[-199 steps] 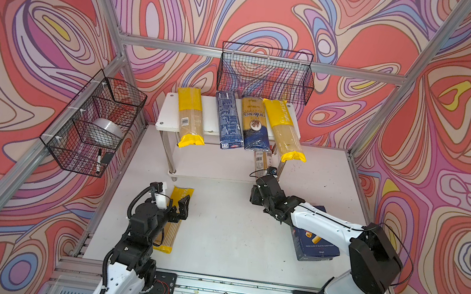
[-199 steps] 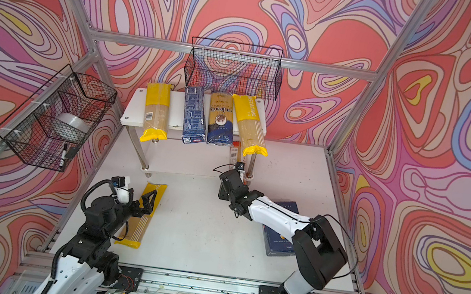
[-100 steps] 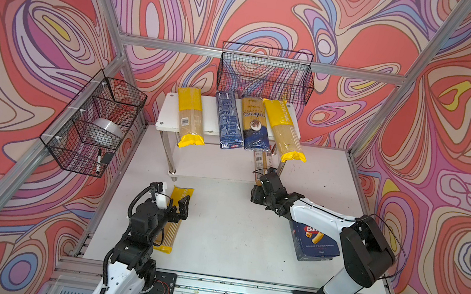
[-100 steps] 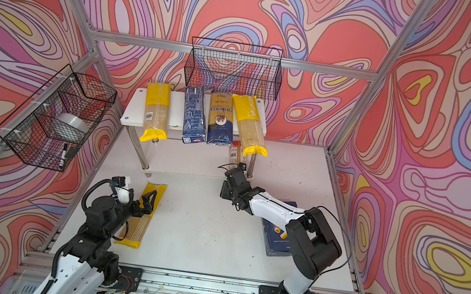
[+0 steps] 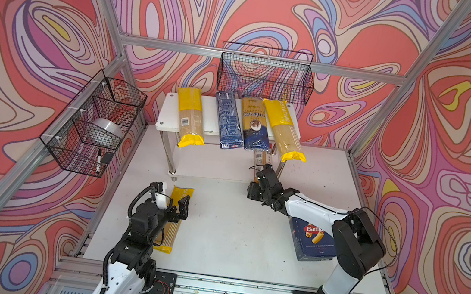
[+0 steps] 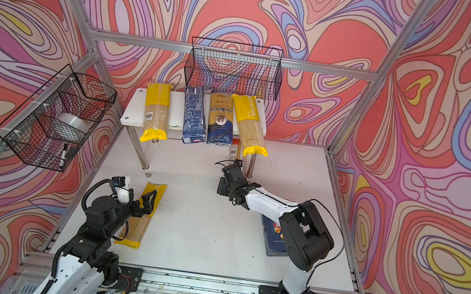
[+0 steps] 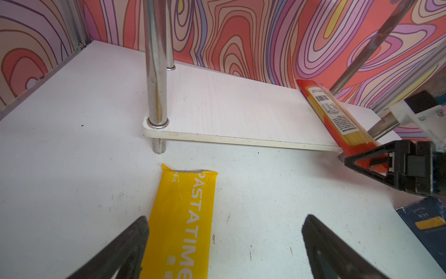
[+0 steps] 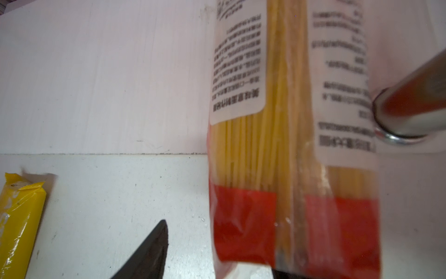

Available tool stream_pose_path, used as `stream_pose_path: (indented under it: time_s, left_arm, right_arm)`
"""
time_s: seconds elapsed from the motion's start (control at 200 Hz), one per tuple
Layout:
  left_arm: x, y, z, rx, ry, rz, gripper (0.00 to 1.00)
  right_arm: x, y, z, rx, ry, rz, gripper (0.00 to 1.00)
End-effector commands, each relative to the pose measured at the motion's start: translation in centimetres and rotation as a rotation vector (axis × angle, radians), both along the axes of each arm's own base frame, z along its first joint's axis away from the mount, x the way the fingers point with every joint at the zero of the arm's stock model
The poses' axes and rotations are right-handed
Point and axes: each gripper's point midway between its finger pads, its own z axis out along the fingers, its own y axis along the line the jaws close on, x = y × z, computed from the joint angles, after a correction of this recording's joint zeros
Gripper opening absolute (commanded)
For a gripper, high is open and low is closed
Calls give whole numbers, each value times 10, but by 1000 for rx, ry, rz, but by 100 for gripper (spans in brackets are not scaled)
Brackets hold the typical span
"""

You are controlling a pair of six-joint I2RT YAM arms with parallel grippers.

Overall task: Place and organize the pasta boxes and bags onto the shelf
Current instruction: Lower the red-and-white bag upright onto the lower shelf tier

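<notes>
**Desk:** Report, left side first.

**Operator:** I find the left tool [image 5: 178, 208] low over the table [image 5: 231, 232] at 8 o'clock. Its jaws are wide, astride the loose yellow packet [image 7: 183, 217], which lies flat and points to 12. My wrist camera shows the packet close by one finger [image 7: 120, 248] and well clear of the other.

**Desk:** And the shelf?

**Operator:** The shelf [image 5: 166, 112] stands at 12 o'clock, against the back wall. On the top tier, left to right, I note the left yellow packet [image 5: 191, 116], the narrow blue box [image 5: 228, 121] and the ankara bag [image 5: 254, 125]. Last is the right yellow packet [image 5: 283, 133], slanted toward 5 o'clock. All four overhang the front edge. On the lower tier the red-ended packet [image 8: 277, 145] lies just beside the front right leg [image 8: 410, 108], its red end jutting past the edge.

**Desk:** Right tool?

**Operator:** The right tool [image 5: 261, 170] is at that red end with its jaws apart. The one finger [image 8: 149, 248] I can see stands off the packet's side; the wrapper hides the other. The rigatoni box [image 5: 309, 238] lies flat on the table at 4 o'clock, partly under my right arm.
</notes>
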Motion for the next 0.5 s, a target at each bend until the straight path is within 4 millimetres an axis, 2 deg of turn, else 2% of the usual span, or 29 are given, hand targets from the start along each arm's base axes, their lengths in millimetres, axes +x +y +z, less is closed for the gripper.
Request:
stream_pose_path:
  time_s: [0.0,0.025,0.04,0.09,0.29,0.496]
  left_arm:
    - [0,3,-2,-3,5,18,100]
    - [0,3,-2,-3,6,17,100]
    - [0,3,-2,-3,5,17,100]
    - [0,2,-1,-4,4,13,100]
    - [0,1,-2,-3,6,5,100]
    - [0,2,-2,-1,5,12,100]
  right_arm:
    - [10,-1,7,5,-44,-11,66]
    - [10,-3,6,3,-46,-14,66]
    - [10,-3,16,17,-66,-14,66]
    - [9,-4,22,23,-82,-17,66]
    - [0,-9,28,37,-97,-10,67]
    - [-29,-20,54,92,-226,-21,67]
